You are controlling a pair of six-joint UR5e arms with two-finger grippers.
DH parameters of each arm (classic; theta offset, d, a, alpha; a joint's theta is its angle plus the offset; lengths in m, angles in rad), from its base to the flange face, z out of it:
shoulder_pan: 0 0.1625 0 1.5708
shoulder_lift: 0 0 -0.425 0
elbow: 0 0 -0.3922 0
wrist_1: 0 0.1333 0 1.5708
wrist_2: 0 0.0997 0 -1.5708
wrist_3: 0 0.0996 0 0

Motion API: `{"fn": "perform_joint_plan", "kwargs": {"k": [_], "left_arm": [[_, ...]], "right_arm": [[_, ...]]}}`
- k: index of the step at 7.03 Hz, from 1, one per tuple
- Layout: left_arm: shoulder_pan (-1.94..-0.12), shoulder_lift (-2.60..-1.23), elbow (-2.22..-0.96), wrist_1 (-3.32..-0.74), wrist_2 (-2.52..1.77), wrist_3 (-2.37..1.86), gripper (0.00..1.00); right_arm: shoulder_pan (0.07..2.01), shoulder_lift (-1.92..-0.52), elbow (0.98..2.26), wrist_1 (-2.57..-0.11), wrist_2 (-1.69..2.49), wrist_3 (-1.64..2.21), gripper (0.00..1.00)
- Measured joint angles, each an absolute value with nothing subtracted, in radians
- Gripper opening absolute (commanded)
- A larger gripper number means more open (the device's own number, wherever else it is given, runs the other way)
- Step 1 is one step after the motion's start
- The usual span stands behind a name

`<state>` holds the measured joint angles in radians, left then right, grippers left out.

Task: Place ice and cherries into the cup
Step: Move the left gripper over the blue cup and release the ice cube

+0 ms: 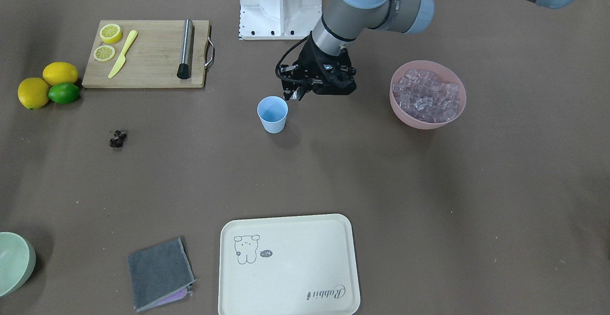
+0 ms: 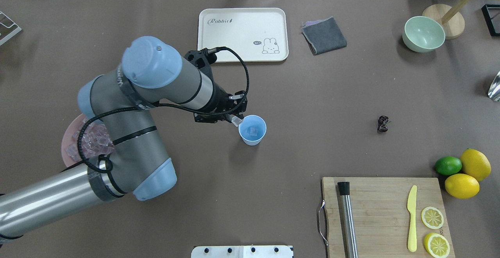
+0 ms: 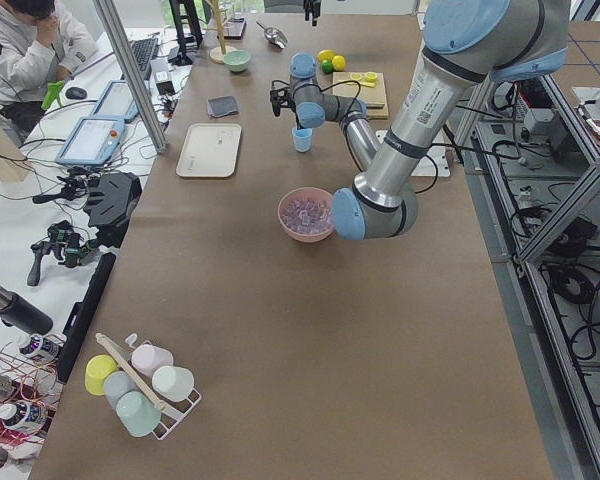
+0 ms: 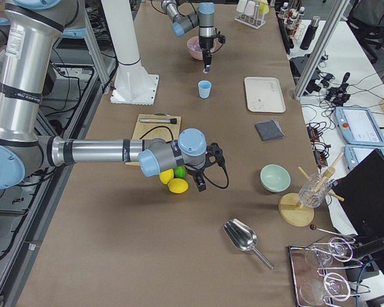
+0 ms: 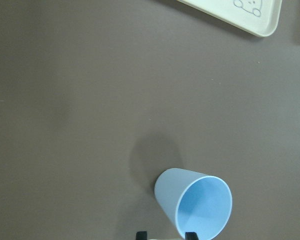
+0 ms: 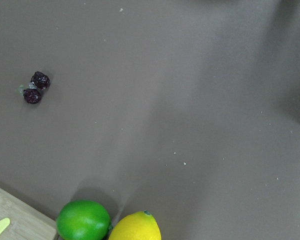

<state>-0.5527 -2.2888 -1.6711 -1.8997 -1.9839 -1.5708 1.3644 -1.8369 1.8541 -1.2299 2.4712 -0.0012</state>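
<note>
Left tool [image 1: 294, 94] pinches an ice cube [image 2: 235, 121] just beside the cup [image 1: 272, 116]; cherries [image 2: 383, 124], tray [image 2: 242, 35], pink bowl [image 1: 406, 117] well apart.

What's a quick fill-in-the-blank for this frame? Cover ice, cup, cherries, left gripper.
1. The ice cubes are piled in the ___ bowl.
2. The left gripper holds one ice cube at the rim of the light-blue ___.
3. The cherries lie on the bare ___, in no container.
4. The lime touches two whole ___.
Missing: pink; cup; table; lemons.
</note>
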Motion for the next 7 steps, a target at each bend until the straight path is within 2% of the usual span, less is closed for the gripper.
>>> {"fn": "perform_joint_plan", "kwargs": {"k": [1,2,3,4,7], "left_arm": [[-0.533,-2.339,-1.615,-1.905,-1.948,-1.581,0.0],[-0.525,-2.362,-1.583,-1.911,-1.928,-1.576,0.25],[-0.522,-2.368,-1.568,-1.916,-1.921,-1.557,0.62],[-0.522,-2.368,-1.561,-1.916,-1.919,-1.539,0.77],[-0.543,-2.332,-1.603,-1.892,-1.938,-1.514,0.78]], "right_arm": [[1.364,-1.837,1.856,-1.229,2.472,-0.001,0.99],[1.364,-1.836,1.858,-1.229,2.472,0.004,0.99],[1.363,-1.835,1.858,-1.229,2.472,0.015,0.99],[1.362,-1.833,1.86,-1.229,2.471,0.027,0.98],[1.294,-1.773,1.889,-1.235,2.453,0.149,0.98]]}}
